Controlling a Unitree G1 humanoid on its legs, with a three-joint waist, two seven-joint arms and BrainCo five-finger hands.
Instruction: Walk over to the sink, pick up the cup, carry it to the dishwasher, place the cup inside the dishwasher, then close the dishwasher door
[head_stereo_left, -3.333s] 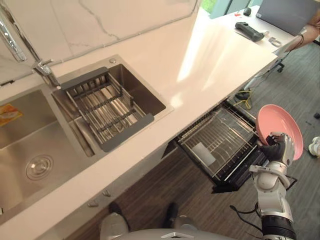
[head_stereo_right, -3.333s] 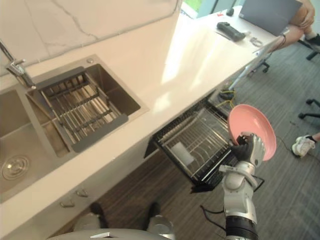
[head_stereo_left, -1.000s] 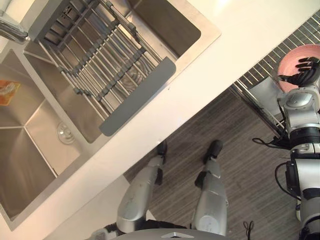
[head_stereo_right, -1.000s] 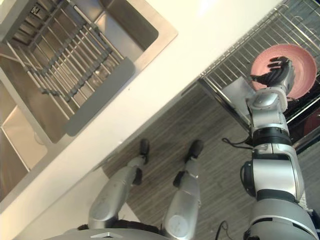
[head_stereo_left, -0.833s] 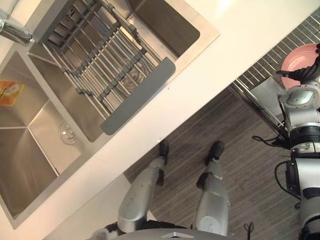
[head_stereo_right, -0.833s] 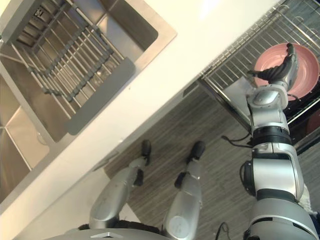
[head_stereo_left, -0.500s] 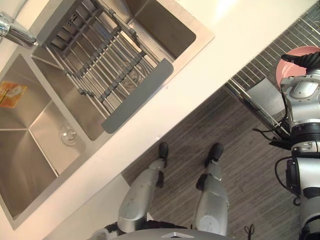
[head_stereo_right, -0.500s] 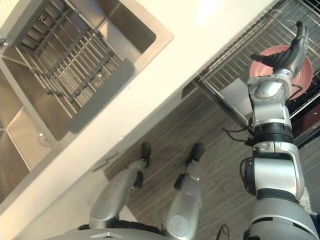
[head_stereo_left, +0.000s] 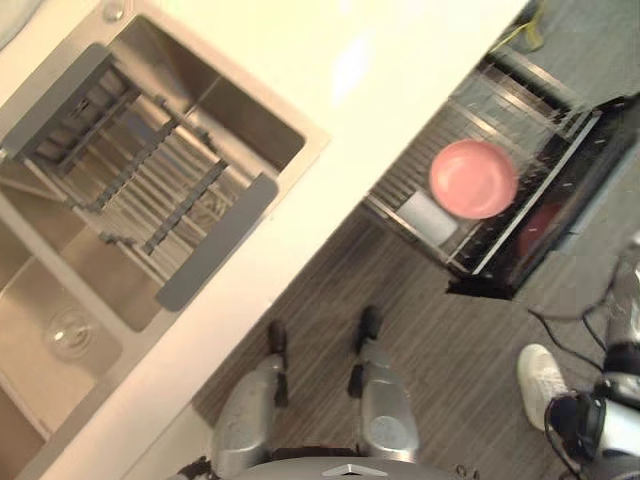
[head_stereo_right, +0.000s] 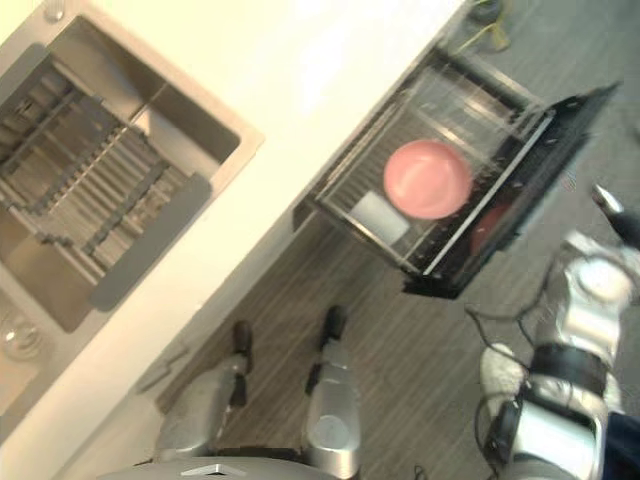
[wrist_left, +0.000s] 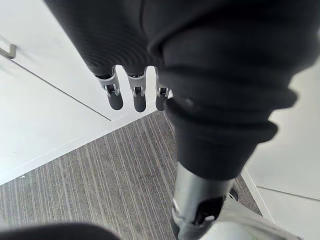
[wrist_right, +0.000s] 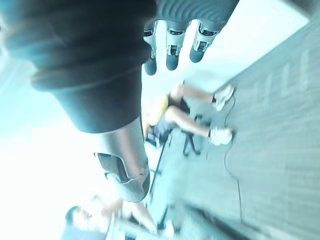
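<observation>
Plate (head_stereo_left: 473, 178) inside rack (head_stereo_left: 408, 172) edges; right hand (wrist_right: 171, 50) well apart, fingers straight.

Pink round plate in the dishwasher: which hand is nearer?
Right. The right hand is just past the dishwasher door, apart from the pink round plate; the left hand hangs by white cabinet fronts.

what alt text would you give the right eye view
A pink plate lies in the pulled-out rack of the open dishwasher under a white counter. A sink with a grey drainer is set in the counter; the right hand hangs beyond the dishwasher.
</observation>
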